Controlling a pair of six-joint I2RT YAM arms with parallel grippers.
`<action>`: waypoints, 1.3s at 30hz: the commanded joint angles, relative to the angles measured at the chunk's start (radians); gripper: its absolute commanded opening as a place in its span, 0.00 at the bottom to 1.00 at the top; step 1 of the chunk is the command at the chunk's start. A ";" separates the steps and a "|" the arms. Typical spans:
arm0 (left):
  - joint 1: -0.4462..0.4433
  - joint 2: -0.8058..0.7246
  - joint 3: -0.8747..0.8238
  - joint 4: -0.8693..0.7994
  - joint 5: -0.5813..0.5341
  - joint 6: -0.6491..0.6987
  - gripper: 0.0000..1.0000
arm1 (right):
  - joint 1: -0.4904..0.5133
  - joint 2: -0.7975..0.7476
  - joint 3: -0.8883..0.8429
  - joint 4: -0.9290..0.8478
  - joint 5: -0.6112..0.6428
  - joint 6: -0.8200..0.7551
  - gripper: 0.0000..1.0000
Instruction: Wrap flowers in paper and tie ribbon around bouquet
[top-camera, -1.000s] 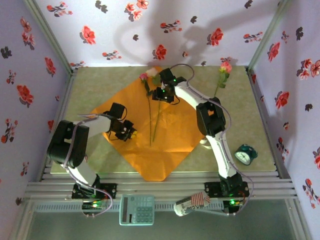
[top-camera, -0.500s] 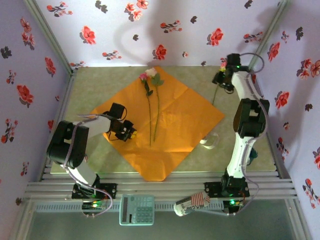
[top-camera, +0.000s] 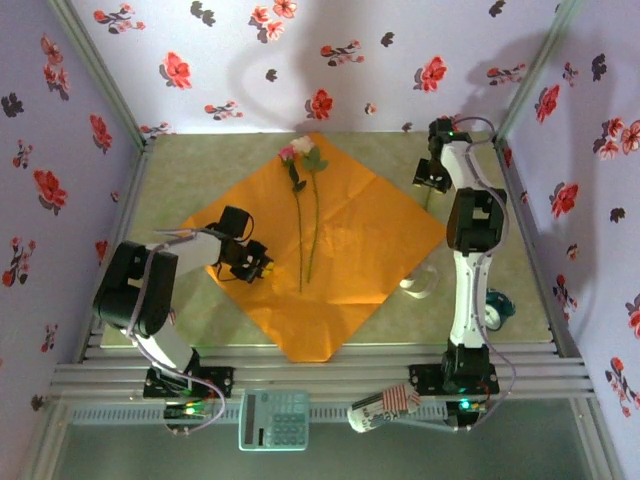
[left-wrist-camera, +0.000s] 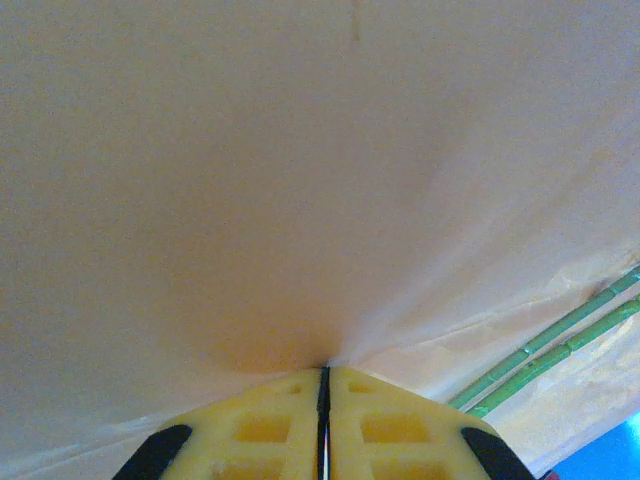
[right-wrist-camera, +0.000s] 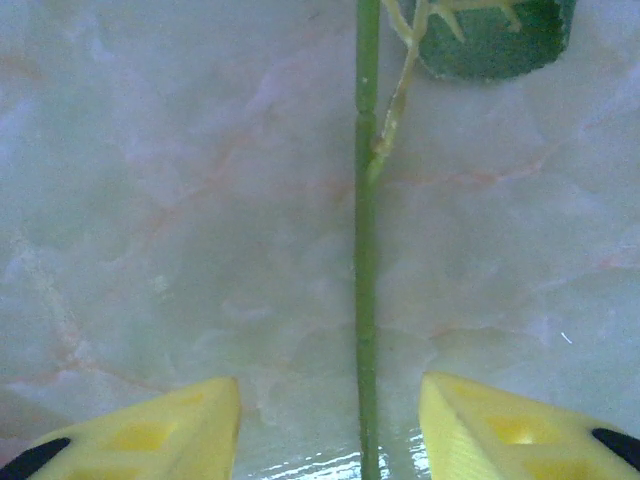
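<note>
Left end effector is found at about 8 o'clock on the worktop, beyond a calculator and a red-and-white striped roll that are laid on the frame at 6 o'clock. In the left wrist view its yellow fingers are seen pressed together. The paper is drawn into creases that run into the seam between their tips, so the sheet is taken as pinched there.

The orange sheet is spread flat as a diamond over the middle of the worktop, with its near corner reaching the front rail. The left end effector is placed at the sheet's 8 o'clock edge. A pale coil, taken to be the ribbon, is seen just beside the 4 o'clock edge of the sheet. A teal clock is partly hidden behind the right arm.

Two flowers are laid side by side along the middle of the sheet, unwrapped, with stems pointing to 6 o'clock and heads at 12 o'clock near the far corner.

At 1 o'clock, off the sheet, the right end effector is held low over the worktop. Its fingers are spread apart. A third green stem lies on the marbled surface between them, touched by neither, and a dark leaf is seen at its far end.
</note>
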 joint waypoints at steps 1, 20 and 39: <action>-0.007 0.001 -0.013 -0.031 0.002 -0.016 0.09 | 0.003 0.052 0.010 -0.091 0.050 0.009 0.41; -0.007 0.006 0.000 -0.049 0.004 -0.015 0.09 | -0.006 -0.043 -0.064 0.016 0.223 -0.061 0.00; -0.007 0.030 0.013 -0.042 0.011 -0.009 0.09 | 0.077 -0.482 -0.045 0.250 0.487 -0.245 0.00</action>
